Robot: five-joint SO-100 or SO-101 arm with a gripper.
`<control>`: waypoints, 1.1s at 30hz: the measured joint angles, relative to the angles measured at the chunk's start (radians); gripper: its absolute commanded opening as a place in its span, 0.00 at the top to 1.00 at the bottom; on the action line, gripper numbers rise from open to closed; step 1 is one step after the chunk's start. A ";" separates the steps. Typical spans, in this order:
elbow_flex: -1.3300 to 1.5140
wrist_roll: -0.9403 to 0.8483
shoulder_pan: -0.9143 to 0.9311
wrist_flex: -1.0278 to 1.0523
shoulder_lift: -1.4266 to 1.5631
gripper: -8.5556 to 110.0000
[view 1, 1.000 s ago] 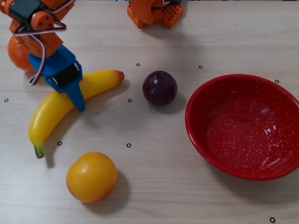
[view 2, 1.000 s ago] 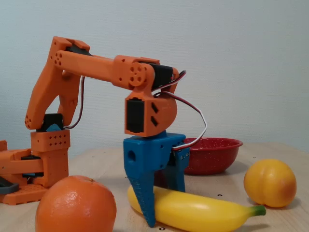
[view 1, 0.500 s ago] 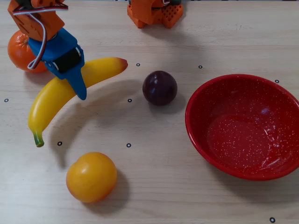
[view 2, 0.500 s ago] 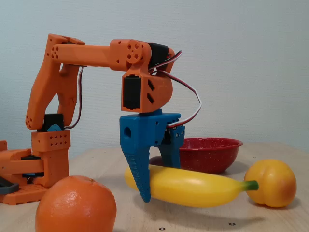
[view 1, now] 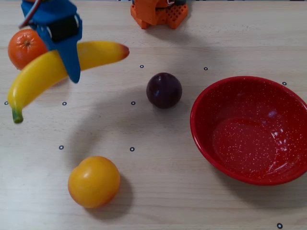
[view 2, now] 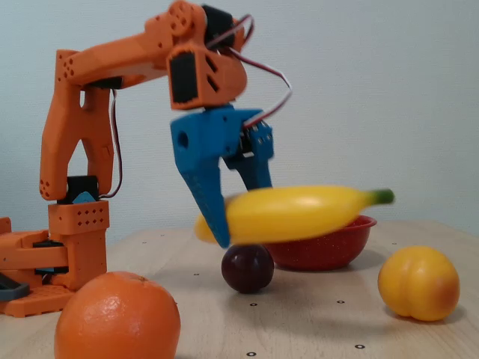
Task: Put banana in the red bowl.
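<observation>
The yellow banana [view 1: 43, 72] [view 2: 299, 213] hangs in the air, clear of the table, with my blue gripper [view 1: 72, 67] [view 2: 232, 224] shut across its middle. In the overhead view it lies at the upper left, green stem low left, reddish end pointing right. The red bowl [view 1: 206, 139] [view 2: 329, 247] stands empty at the right of the overhead view, well apart from the banana. In the fixed view the bowl sits behind the raised banana.
An orange [view 1: 24, 45] [view 2: 116, 318] rests under the arm at the upper left. A dark plum [view 1: 164, 90] [view 2: 247, 267] lies between banana and bowl. A yellow-orange peach-like fruit [view 1: 93, 181] [view 2: 418, 283] sits near the front. The arm's orange base [view 1: 158, 12] [view 2: 52, 262] stands at the back.
The gripper has lifted the banana off the table and well up, carrying it toward the top left of the overhead view. The plum, earlier hidden in the fixed view, now shows beneath it.
</observation>
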 measured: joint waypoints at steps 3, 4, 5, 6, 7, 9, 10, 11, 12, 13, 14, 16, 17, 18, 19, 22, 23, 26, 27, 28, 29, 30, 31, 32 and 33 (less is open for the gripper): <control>0.000 0.008 0.000 0.020 0.038 0.93; 0.000 0.008 -0.003 0.021 0.046 0.93; 0.000 0.023 -0.009 0.020 0.055 0.93; 0.000 0.026 -0.020 0.020 0.061 0.93; 0.000 0.041 -0.038 0.020 0.067 0.93; 0.000 0.066 -0.078 0.009 0.072 0.93; 0.000 0.084 -0.106 -0.011 0.072 0.93; 0.000 0.095 -0.127 -0.023 0.072 0.93; 0.000 0.115 -0.153 -0.035 0.072 0.93; 0.000 0.138 -0.176 -0.040 0.072 0.93; 0.000 0.147 -0.206 -0.043 0.072 0.93; 0.000 0.190 -0.267 -0.044 0.072 0.93; 0.000 0.206 -0.295 -0.044 0.072 0.93; 0.000 0.229 -0.324 -0.044 0.072 0.93; 0.000 0.245 -0.353 -0.044 0.072 0.93; 0.000 0.293 -0.431 -0.044 0.089 0.93; 0.000 0.313 -0.457 -0.044 0.104 0.93; -0.040 0.364 -0.531 -0.043 0.126 0.93; -0.058 0.373 -0.558 -0.043 0.127 0.93; -0.071 0.397 -0.584 -0.043 0.127 0.93; -0.075 0.410 -0.615 -0.043 0.127 0.93; -0.075 0.416 -0.644 -0.043 0.127 0.93; -0.075 0.436 -0.673 -0.044 0.127 0.93; -0.075 0.453 -0.699 -0.046 0.127 0.93; -0.075 0.466 -0.724 -0.049 0.127 0.93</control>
